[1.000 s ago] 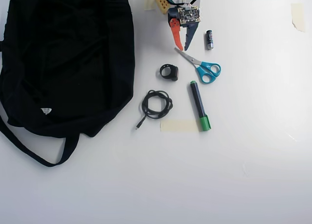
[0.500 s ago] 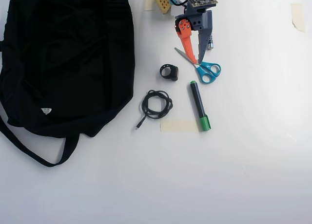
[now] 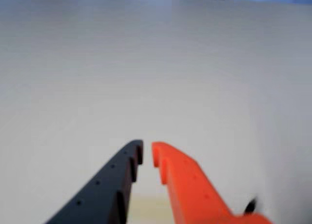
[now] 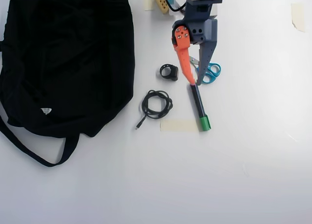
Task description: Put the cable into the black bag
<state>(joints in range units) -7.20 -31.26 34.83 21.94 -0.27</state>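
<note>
Reaching down from the top edge in the overhead view, gripper (image 4: 195,83) angled toward the table (image 4: 243,175), orange and dark fingers nearly together, tips over the top end of the green-capped marker (image 4: 200,107) and covering part of the blue scissors (image 4: 210,72). Holding nothing. Cable (image 4: 156,104) coiled left of the marker, just right of the black bag (image 4: 63,63), apart from both.

Seen from overhead, the arm reaches down the picture from the top edge, its gripper (image 4: 195,83) pointing downward with the orange finger on the left and the dark finger on the right, tips nearly together with only a narrow gap, holding nothing.
</note>
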